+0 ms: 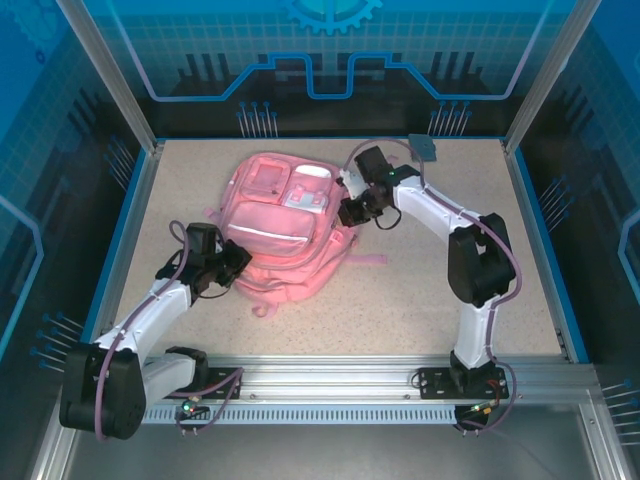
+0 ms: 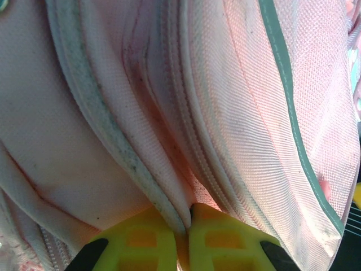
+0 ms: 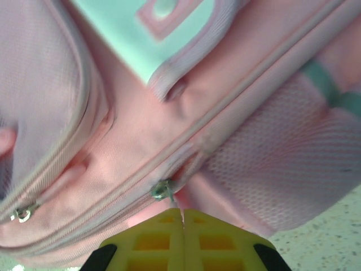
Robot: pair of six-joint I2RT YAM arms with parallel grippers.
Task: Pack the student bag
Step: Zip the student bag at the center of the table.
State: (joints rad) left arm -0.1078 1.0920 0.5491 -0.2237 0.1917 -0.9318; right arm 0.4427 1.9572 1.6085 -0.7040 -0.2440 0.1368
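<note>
While viewed from overhead, shows the student bag (image 1: 285,225) flat on the speckled worktop (image 1: 430,300), left of centre and toward the far side, front pockets up. Trails pink straps (image 1: 368,260) off its right and near edges onto the bare surface.

Meets the left end effector (image 1: 238,262) at its near-left edge, with that arm reaching in from the near-left corner. Seen through the left wrist camera, finds yellow fingers (image 2: 225,243) drawn narrow, all but touching, clamped on a fold of the bag where a pale zip trim (image 2: 107,130) runs down into the gap. Spreads pink woven fabric beyond the tips, crossed by a line of grey-green piping (image 2: 287,96).

Meets the right end effector (image 1: 352,208) at the bag's far-right edge, just beside the two small front pockets. Seen through the right wrist camera, finds yellow pads (image 3: 225,243) pressed together, narrow, pinching the thin tab of a metal zip pull (image 3: 164,191) that sits on the zip line just beyond the tips. Shows also a second slider (image 3: 22,213) on another zip, a teal patch (image 3: 130,34) on a pocket, and a mesh side pocket (image 3: 276,164) lying next to speckled worktop.

Leaves a small grey object (image 1: 424,147) at the far edge of the worktop, right of the bag and apart from it.
</note>
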